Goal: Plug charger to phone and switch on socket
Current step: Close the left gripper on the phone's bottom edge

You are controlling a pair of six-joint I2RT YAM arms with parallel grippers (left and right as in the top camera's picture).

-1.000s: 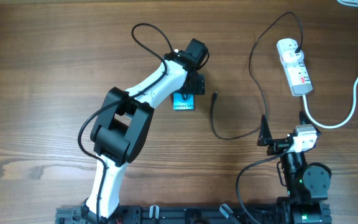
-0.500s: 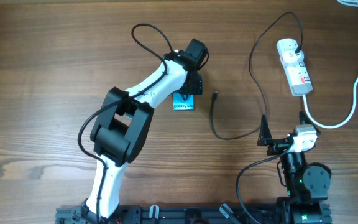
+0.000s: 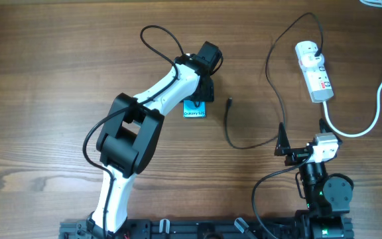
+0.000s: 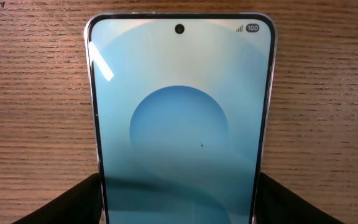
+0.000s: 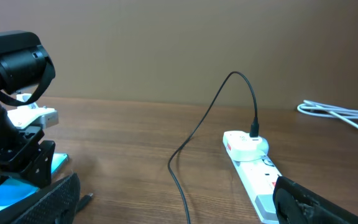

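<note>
1. The left claw reaches out over the middle of the wooden surface. It is pressed onto the phone. In the left wrist view its black fingers touch both long edges of the phone.
2. The phone lies flat on the surface, screen up and lit turquoise, with its white text strip toward the robot.
3. The charger has its small free plug lying on the surface just right of the phone, not touching it. Its thin black cable loops toward the robot, then runs away to the far end of the socket, where it is plugged in.
4. The right claw sits near the robot's base with its fingers spread wide and nothing between them.
5. The socket lies at the far right of the surface, well apart from the phone. A thick white cord curves away from its near end.
</note>
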